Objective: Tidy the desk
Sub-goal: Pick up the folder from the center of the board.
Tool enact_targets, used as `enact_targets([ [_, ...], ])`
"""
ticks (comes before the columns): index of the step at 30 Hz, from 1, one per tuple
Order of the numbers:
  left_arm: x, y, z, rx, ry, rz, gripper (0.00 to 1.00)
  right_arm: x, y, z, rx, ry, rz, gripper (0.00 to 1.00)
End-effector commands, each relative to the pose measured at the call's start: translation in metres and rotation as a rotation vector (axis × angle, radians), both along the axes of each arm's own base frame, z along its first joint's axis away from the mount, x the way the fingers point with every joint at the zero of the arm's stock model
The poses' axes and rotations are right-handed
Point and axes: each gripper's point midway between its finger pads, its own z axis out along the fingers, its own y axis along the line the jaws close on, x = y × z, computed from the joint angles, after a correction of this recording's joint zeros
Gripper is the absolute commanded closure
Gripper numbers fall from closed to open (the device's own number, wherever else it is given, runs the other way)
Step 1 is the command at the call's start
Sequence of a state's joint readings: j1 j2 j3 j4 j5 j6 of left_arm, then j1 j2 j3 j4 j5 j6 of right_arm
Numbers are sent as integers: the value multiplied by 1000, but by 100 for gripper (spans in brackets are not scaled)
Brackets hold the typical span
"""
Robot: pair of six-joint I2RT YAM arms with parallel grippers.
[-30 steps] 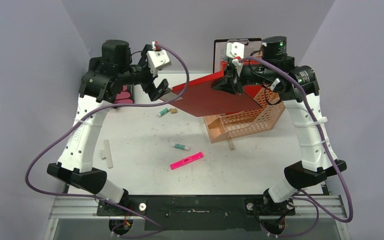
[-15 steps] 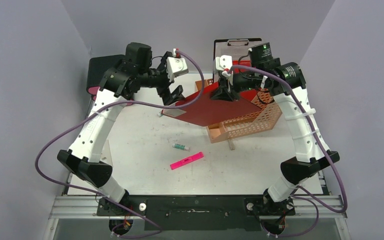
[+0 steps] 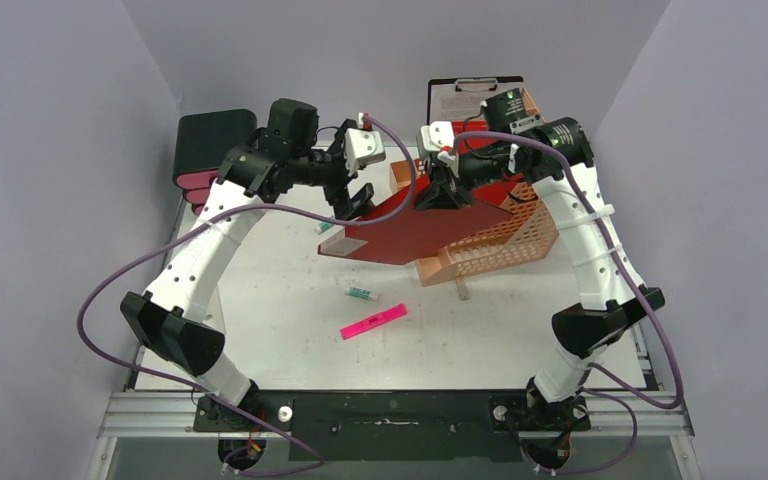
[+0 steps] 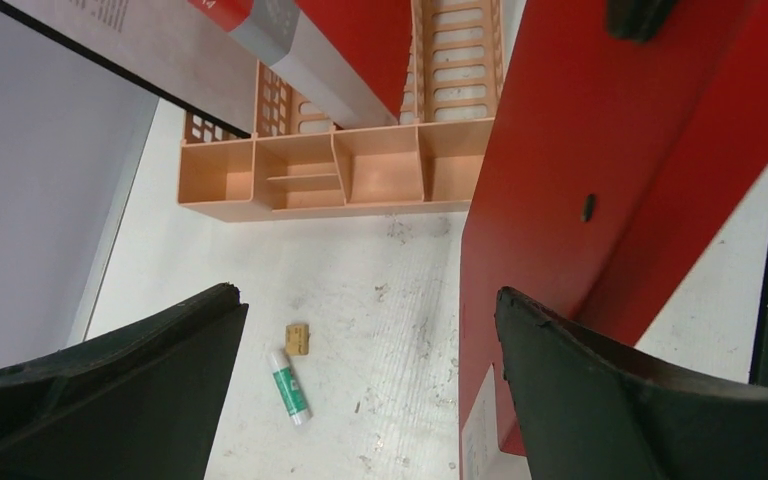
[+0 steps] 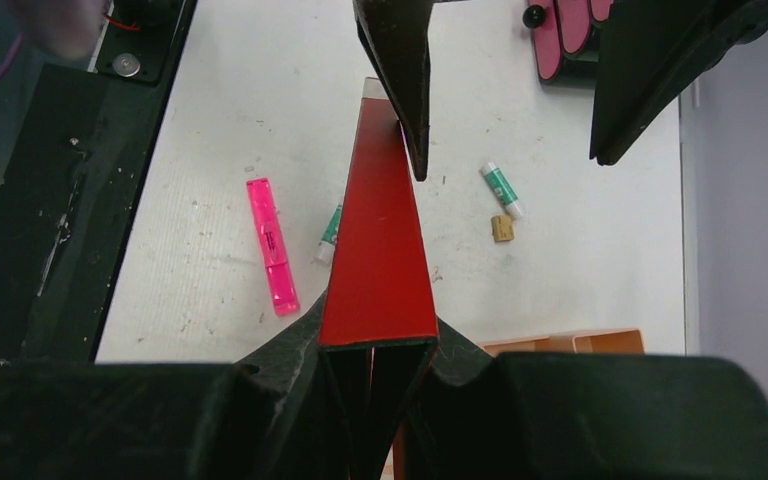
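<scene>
The desk (image 3: 270, 330) is a scuffed white tabletop. Above its back half hangs a red folder (image 3: 410, 228), tilted, with my right gripper (image 3: 442, 196) shut on its upper edge. In the right wrist view the folder (image 5: 378, 270) runs straight out from the closed gripper (image 5: 375, 345). My left gripper (image 3: 356, 202) stands open at the folder's left corner. In the left wrist view that gripper (image 4: 367, 293) is empty and wide, and the folder's edge (image 4: 620, 150) shows just inside the right finger (image 4: 650, 400). Whether the finger touches it I cannot tell.
An orange rack (image 3: 495, 240) sits under the folder's right side, with a clipboard (image 3: 475, 95) behind it. A black box with pink drawers (image 3: 203, 150) stands back left. Loose on the desk are a pink highlighter (image 3: 373, 321), two glue sticks (image 3: 363, 293) (image 4: 290, 385) and a brown eraser (image 4: 299, 338).
The left arm has swung right, bringing its open gripper to the folder's left corner. The right gripper has shifted left and down with the folder, which now hangs lower.
</scene>
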State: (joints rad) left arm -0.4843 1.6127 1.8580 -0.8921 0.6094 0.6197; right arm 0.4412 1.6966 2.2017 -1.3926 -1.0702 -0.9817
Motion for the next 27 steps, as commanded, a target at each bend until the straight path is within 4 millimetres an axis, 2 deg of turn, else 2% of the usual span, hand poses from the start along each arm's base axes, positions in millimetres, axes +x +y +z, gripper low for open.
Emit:
enact_targets([
  [1,-21,-13,22,-73,-16,-128,4,2,11,29,98,-128,60,95],
  [6,-33,-18,25,-91,16,-200,4,2,12,28,92,-130,50,95],
  [12,-44,-19,50,-162,33,-224,4,9,13,18,69,-116,22,95],
  [17,-50,-20,62,-193,41,-234,4,8,19,11,54,-106,25,95],
  [20,-55,-22,60,-196,62,-253,4,9,24,13,48,-119,14,95],
  [27,-65,-27,38,-104,60,-288,4,10,26,23,54,-148,-10,95],
])
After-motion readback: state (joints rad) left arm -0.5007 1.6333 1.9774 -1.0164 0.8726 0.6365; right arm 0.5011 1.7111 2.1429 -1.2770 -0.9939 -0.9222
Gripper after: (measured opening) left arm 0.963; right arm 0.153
